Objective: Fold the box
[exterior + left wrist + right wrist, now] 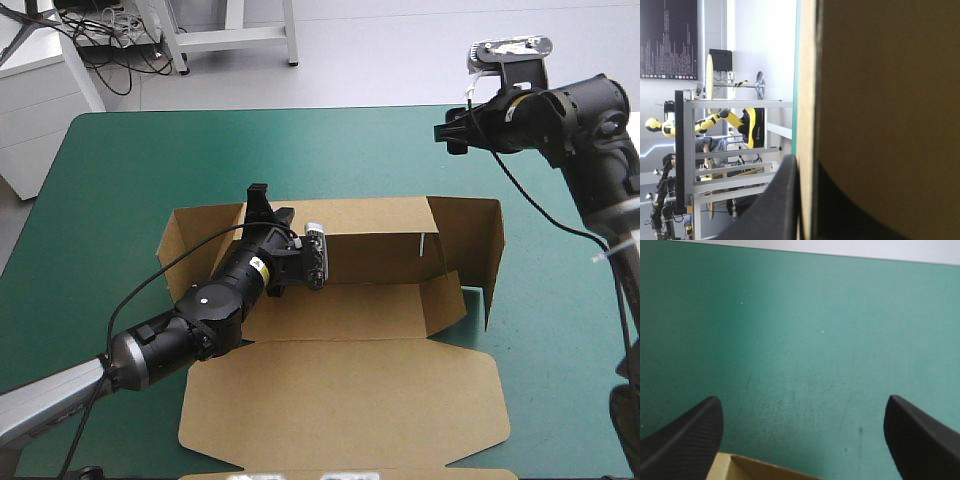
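Observation:
The brown box (370,300) lies mid-table with its back wall (370,235) and right wall (475,240) raised and its lid (340,400) flat toward the near edge. My left gripper (265,208) is at the left end of the back wall, shut on the box. In the left wrist view the board (880,100) stands edge-on between the fingers of the gripper (807,170), one black finger (780,205) on its outer side. My right gripper (452,132) hangs open above the cover, beyond the box's far right corner. Its fingers stand wide apart (802,402) over a corner of the box (755,471).
Bare teal-green cover (300,150) stretches from the box to the table's far edge (840,255). A left flap (185,245) of the box stands beside my left arm. Wide areas of cover run along both sides of the box.

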You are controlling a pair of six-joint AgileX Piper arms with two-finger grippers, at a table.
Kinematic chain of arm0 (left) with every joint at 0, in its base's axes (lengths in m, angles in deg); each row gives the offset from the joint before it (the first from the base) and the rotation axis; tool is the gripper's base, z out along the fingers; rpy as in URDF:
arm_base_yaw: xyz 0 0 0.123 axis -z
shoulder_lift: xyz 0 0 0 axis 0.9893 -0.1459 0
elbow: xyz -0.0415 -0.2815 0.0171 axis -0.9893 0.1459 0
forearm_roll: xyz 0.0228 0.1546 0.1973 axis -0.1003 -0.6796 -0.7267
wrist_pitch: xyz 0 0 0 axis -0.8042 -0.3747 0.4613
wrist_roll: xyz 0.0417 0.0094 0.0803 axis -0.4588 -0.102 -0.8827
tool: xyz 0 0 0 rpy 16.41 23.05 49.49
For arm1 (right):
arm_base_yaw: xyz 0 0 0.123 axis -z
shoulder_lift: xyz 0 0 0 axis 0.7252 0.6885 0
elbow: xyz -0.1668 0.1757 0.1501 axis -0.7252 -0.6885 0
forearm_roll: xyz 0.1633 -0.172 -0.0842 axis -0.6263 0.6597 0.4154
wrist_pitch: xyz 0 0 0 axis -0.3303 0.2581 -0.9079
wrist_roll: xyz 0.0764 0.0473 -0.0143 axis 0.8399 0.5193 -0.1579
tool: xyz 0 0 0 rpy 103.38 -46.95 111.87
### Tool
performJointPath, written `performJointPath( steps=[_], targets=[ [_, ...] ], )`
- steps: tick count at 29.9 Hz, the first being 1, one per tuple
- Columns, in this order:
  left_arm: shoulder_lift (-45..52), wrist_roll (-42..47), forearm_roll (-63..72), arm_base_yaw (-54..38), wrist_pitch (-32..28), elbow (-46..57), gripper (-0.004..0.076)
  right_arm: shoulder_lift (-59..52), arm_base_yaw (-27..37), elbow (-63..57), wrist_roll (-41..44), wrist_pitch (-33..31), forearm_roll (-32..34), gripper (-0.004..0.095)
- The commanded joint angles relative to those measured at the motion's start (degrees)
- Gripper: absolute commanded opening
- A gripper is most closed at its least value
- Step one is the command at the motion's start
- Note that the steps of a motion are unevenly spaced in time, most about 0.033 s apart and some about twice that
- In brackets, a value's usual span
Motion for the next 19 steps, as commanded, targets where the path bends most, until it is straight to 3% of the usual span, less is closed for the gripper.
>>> performJointPath(
  steps=[1, 4, 19],
  targets=[
    [1.6, 1.7, -1.3, 0.5, 0.7, -1.3, -0.0010, 2.5, 5.4, 3.6, -1.8, 1.4, -7.6, 0.0805],
    [1.6, 2.1, -1.3, 0.5, 0.3, -1.3, -0.0010, 5.5, 9.1, 4.2, -4.7, -1.1, -13.5, 0.0805],
    [1.6, 3.4, -1.4, 0.5, 0.1, -1.3, -0.0010, 13.7, 10.6, 2.8, -7.2, -7.9, -19.0, 0.0805]
  ],
)
